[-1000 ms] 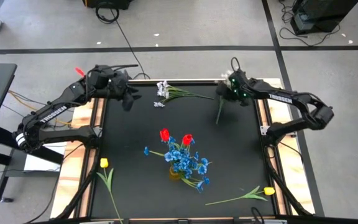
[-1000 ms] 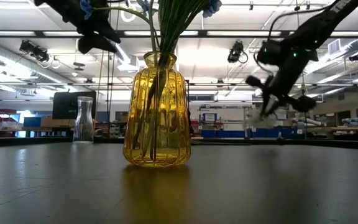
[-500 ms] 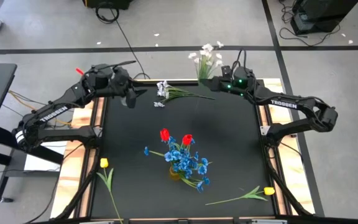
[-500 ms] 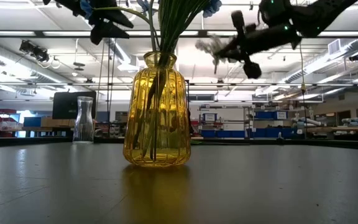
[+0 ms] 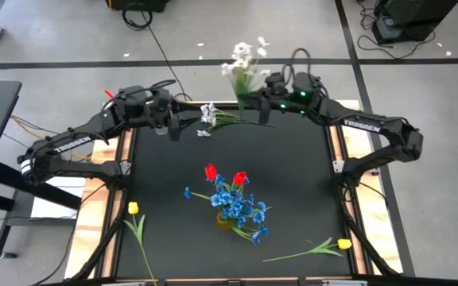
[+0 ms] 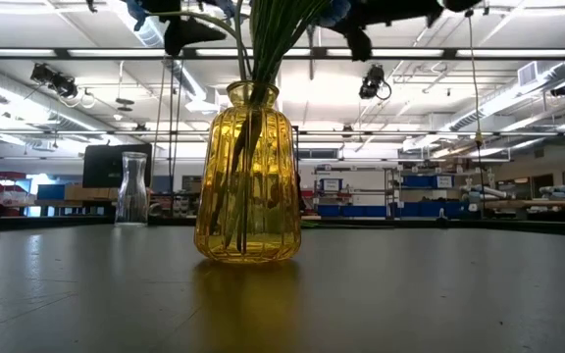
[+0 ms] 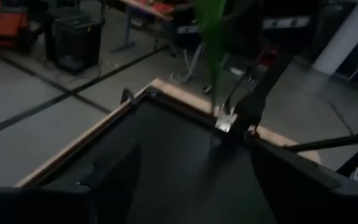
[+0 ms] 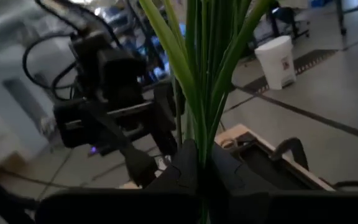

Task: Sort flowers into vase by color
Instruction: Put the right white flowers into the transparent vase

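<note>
The word "TROSSEN" stands in white letters on the left arm [image 5: 68, 144] in the high view. The same word stands on the right arm [image 5: 363, 125]. No other text can be read.

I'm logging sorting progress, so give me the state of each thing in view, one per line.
Right gripper: shut on white spray, raised over the table's far edge.
Left gripper: open, empty.
Second white spray: lying on the table.
Yellow vase: upright, holding blue sprays and two red tulips.
Yellow tulips: both lying near the front corners.
Clear vase: upright, looks empty.
</note>
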Controlling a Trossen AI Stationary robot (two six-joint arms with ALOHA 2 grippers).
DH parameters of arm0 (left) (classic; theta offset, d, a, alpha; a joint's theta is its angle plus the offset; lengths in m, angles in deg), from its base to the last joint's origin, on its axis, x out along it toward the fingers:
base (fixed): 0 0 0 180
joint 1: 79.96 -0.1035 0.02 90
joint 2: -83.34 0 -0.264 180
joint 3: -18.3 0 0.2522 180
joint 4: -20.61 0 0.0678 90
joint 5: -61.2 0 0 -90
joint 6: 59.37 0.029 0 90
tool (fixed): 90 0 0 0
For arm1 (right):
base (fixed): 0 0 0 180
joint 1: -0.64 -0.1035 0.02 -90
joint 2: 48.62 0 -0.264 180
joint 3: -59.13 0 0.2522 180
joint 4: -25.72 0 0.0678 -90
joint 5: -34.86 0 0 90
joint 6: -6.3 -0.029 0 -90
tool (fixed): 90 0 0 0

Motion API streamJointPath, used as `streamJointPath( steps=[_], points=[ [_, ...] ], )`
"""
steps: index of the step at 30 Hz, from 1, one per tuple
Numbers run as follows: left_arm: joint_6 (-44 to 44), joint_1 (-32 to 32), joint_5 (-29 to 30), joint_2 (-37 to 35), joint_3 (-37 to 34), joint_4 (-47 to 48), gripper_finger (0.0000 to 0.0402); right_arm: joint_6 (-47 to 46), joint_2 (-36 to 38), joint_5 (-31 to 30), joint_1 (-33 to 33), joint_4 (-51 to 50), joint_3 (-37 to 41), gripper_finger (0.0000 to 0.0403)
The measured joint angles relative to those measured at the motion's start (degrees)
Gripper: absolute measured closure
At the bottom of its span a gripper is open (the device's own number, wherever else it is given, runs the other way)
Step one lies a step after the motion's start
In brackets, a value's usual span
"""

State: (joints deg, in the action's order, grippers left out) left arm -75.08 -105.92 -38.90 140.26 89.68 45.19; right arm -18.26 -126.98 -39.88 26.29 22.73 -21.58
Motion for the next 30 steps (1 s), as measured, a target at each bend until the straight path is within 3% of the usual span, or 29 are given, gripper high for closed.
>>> streamJointPath(
  steps=[11,26,30],
  points=[
    [0.3,-0.02,1.45,-2.24,0.0,-2.55,0.0088,5.36,-16.18,7.56,-4.13,-5.15,-20.79,0.0389],
    [4.77,-0.28,1.47,-12.66,0.0,6.31,0.0088,7.22,-35.99,13.13,-6.03,-8.7,-44.02,0.0389],
    [5.15,-0.28,4.03,-15.44,0.0,8.84,0.0088,7.24,-40.53,13.57,-6.14,-8.76,-49.03,0.0389]
  ],
)
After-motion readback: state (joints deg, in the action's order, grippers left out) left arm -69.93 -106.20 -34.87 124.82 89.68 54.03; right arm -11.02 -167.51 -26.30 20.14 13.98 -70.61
